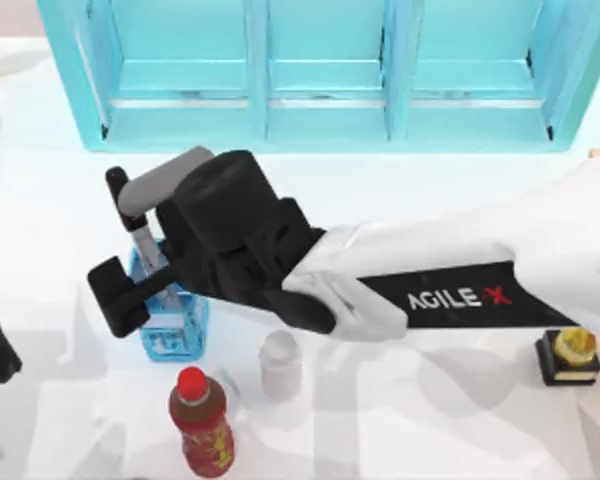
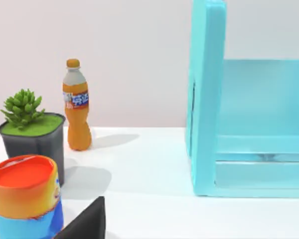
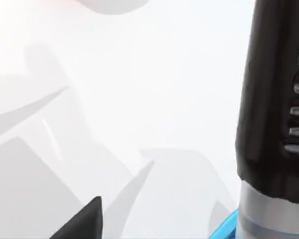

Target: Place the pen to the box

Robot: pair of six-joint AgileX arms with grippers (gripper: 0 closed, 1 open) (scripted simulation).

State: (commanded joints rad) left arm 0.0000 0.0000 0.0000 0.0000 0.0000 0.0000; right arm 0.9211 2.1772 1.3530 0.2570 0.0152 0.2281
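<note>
Starting at the counter's point(image 1: 60, 230) left edge, your left arm is sitting parked, and you cannot tell how its claw is set. Moving right, your right claw point(image 1: 130, 240) is clamping the pen point(image 1: 138, 228) upright over the small blue mesh basket point(image 1: 175, 325) in the left half, probably lifting it clear for carrying to the box. Further right, the arm is showing "AGILE X", while the red-capped bottle point(image 1: 202, 420) near the front edge carries no readable label.
</note>
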